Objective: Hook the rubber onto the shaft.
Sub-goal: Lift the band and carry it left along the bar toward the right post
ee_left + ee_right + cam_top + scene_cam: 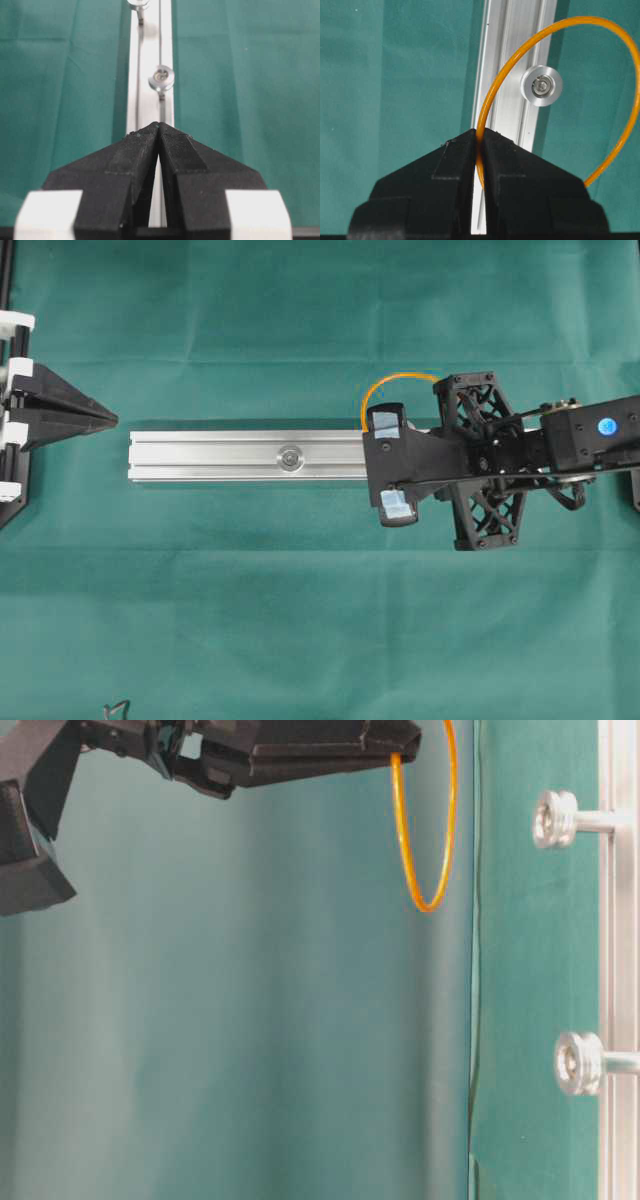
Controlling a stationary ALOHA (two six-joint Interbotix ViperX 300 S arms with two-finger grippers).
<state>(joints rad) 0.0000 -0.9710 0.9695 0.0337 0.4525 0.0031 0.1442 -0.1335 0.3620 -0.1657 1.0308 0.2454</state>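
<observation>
- The right gripper [479, 137] is clamped on the rubber [492, 90], its two black jaws pressed together on one short stretch of the orange cord, so the rest of the loop stays open and free to be dropped over something
- From that pinch the band arcs up and round in the right wrist view, and the nearer shaft [541, 85], a silver post with a flanged head, shows inside the ring; that is only how the view lines up, as the table-level view has the loop hanging in the air, apart from both posts
- My judgement: the hooking is not yet done, and the loop must come down so the cord passes under the flange rather than resting on top of it
- The silver rail [210, 455] lies lengthwise on the green cloth [300, 620], placed between the two arms so either can reach the posts
- Farthest off, the left gripper [108, 420] sits with its jaws together and nothing in them, just off the rail's far end, apparently parked clear of the work
</observation>
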